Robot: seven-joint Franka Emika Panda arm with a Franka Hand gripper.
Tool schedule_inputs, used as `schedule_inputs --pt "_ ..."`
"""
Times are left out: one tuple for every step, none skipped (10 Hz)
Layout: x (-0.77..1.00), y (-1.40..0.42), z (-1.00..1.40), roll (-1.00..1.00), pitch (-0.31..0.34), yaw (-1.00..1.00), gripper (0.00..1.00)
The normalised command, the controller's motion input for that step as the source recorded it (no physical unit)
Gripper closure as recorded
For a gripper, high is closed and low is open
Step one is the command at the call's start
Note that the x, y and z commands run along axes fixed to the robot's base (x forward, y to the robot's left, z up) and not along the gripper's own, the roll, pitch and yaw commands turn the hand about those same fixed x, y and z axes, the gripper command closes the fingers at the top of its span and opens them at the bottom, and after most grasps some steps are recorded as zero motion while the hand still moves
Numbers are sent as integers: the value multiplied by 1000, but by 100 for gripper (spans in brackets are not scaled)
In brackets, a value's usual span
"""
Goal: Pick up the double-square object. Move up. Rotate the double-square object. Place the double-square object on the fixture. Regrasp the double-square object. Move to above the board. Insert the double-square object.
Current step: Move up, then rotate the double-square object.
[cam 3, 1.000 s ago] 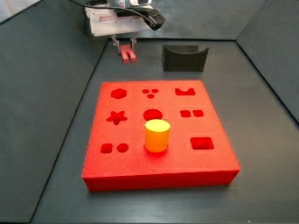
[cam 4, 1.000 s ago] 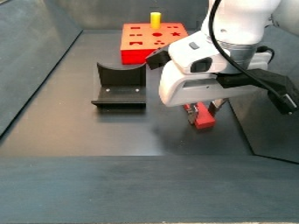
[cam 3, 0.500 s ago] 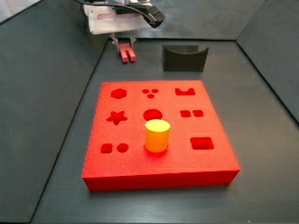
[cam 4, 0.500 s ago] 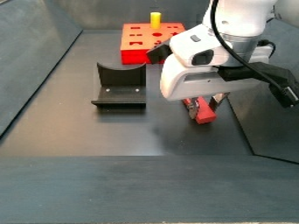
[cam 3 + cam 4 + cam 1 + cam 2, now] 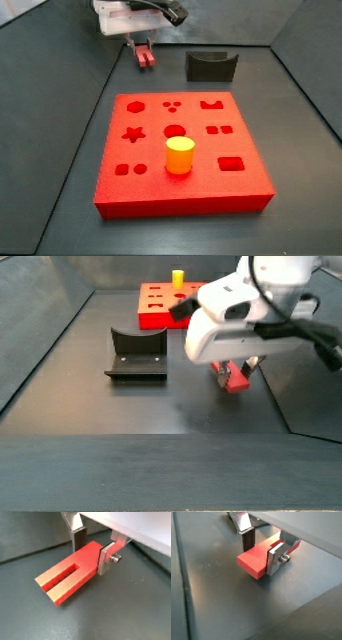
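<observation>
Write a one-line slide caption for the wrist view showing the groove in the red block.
Gripper fingers clamp one end of the red double-square object above the dark floor.

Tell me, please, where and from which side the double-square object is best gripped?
Grip the solid end, across its flat long sides, coming from above: the gripper is already shut on the double-square object there, leaving its slotted end free.

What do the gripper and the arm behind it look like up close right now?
The gripper has flat silver plate fingers with dark pads, one fastened by a small round screw. In a side view its body is a smooth white housing, with black cables running along it.
</observation>
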Motion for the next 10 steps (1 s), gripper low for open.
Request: schedule_inputs --pt "3 28 570 -37 67 -25 100" --pt "0 15 436 -48 66 -21 100" --pt "-8 1 241 -59 46 -16 100" --pt "580 -548 833 0 0 0 100" --pt "578 -531 738 -1 -16 12 100" --pt "329 -300 583 5 65 32 100" --pt "171 -130 439 14 84 27 100" --pt "100 -93 291 10 75 29 100" --pt "0 0 0 0 0 -1000 100" --pt "-4 53 -111 -1 -1 -1000 100"
